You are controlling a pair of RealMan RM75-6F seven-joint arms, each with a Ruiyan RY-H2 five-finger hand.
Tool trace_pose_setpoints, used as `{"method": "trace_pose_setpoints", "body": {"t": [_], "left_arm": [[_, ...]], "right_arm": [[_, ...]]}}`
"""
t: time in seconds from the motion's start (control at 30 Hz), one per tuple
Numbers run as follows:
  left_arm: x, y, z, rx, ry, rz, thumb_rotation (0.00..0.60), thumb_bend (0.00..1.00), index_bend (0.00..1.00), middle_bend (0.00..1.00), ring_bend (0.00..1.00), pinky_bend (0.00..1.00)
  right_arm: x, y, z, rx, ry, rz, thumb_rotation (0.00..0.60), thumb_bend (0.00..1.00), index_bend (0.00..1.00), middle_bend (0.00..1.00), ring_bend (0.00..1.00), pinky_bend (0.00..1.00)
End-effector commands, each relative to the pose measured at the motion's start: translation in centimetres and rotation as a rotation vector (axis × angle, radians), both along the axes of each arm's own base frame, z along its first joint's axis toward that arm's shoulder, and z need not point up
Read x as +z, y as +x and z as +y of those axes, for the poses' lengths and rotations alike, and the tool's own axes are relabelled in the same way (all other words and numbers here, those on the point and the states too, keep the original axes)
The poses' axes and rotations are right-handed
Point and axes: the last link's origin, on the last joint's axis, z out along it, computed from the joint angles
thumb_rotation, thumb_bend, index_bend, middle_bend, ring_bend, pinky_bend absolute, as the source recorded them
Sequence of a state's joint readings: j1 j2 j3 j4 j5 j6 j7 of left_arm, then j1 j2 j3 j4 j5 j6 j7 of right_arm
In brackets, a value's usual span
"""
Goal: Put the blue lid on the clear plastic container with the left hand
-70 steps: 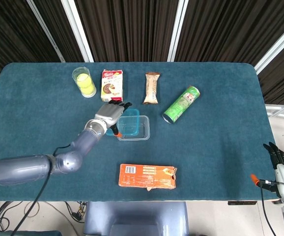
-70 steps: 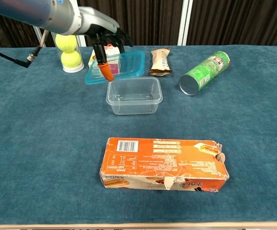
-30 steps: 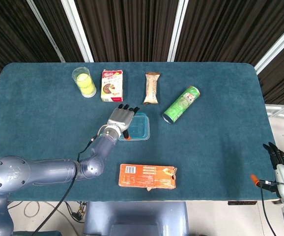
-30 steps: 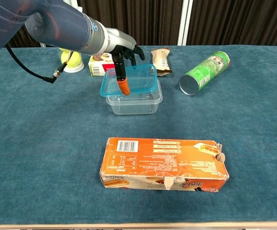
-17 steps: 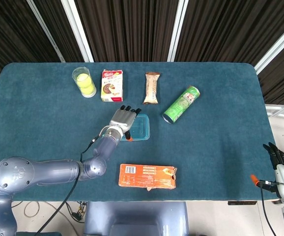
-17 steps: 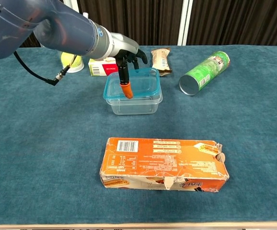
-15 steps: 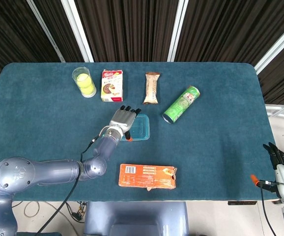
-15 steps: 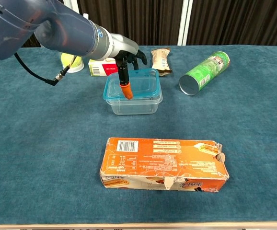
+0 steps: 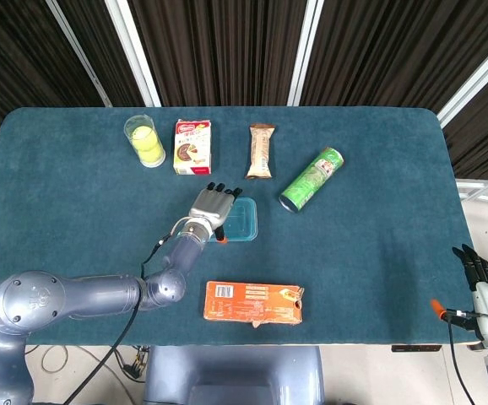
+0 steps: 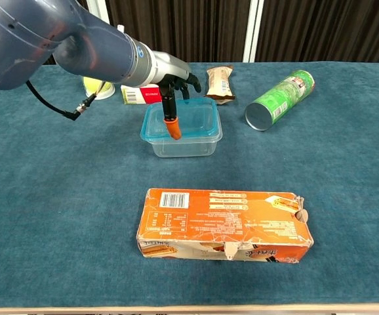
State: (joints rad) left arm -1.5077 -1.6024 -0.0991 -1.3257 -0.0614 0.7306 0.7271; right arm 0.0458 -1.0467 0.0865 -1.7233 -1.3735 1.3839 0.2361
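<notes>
A dark teal felt-covered table [image 9: 371, 253] with rounded corners is standing before a wall of black corrugated panels crossed by white bars [image 9: 134, 51]. Near the table's middle a clear rectangular plastic container [image 10: 183, 141] is sitting, and the translucent blue rectangular lid [image 10: 193, 118] is lying on its rim. The grey left hand [image 10: 173, 79] is resting on the lid's far left side, its dark fingers spread over the edge and the orange-tipped thumb [image 10: 172, 128] pressing on the lid's top; whether it is clamping the lid I cannot tell.

Behind the container, a small white and red snack box [image 9: 192, 147] is lying, with a clear tube of yellow tennis balls [image 9: 145, 141] further left. A brown wrapped bar [image 9: 261, 152] and a toppled green cylindrical chip can [image 9: 311, 179] are lying behind and right of the container. In front of it, a torn orange cardboard box [image 10: 223, 226] is lying flat.

The right hand [image 9: 485, 291] is hanging beyond the table's right front corner, well apart from the container, fingers extended together, holding nothing.
</notes>
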Motion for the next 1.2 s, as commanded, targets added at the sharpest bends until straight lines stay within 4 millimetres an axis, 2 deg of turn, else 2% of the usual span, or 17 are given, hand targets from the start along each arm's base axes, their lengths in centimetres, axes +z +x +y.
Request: {"method": "trace_pose_setpoints", "body": {"t": [0.03, 1.2], "left_arm": [[0.04, 0.03, 0.02, 0.0, 0.006, 0.002, 0.6, 0.27, 0.07, 0.21, 0.0, 0.01], [-0.81, 0.62, -0.09, 0.015, 0.009, 0.005, 0.6, 0.26, 0.06, 0.21, 0.0, 0.01]], "right_arm": [[0.0, 0.0, 0.0, 0.0, 0.0, 0.0, 0.6, 0.29, 0.1, 0.0, 0.0, 0.0], [-0.03, -0.03, 0.01, -0.003, 0.004, -0.003, 0.6, 0.29, 0.1, 0.0, 0.0, 0.0]]}}
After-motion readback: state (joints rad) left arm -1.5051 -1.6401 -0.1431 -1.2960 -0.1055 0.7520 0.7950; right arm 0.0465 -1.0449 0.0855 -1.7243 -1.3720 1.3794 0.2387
